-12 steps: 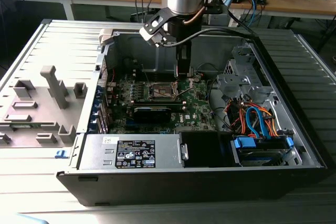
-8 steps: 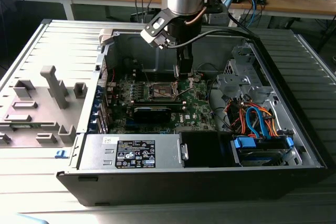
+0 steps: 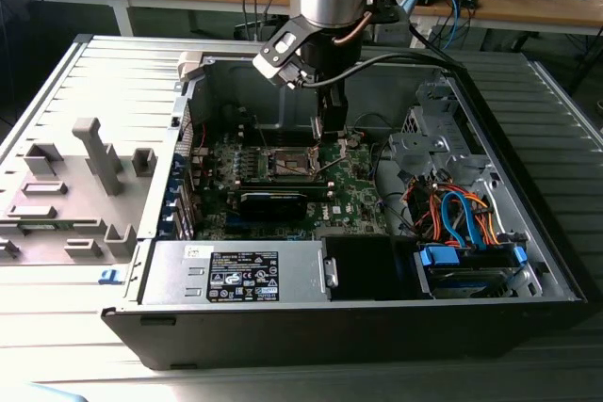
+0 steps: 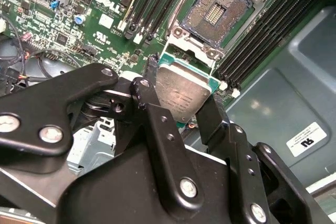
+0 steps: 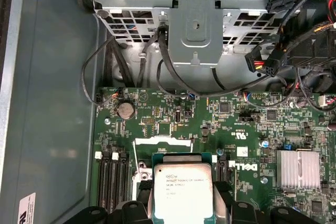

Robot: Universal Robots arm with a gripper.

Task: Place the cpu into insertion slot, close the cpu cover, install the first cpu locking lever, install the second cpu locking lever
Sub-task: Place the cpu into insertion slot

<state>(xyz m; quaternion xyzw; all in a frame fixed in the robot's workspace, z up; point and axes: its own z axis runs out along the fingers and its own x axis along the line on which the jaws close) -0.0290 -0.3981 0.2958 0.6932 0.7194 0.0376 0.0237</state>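
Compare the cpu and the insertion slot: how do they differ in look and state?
The cpu has a pale silvery face; the insertion slot has a dark centre inside a silver rim. The cpu is held in the gripper; the insertion slot sits empty on the green board. Both are square.

In the first wrist view, the picture's edge cuts off the chip [image 5: 182, 192] and the fingers [image 5: 139, 211] on either side of it. In the second wrist view, the black links of the gripper [image 4: 181, 103] hide one edge of the chip from you, and the socket [image 4: 216, 11] runs out of the picture at one corner. In the exterior view, the arm covers part of the circuit board [image 3: 353, 185], and whatever sits at the fingertips is too small for you to tell.
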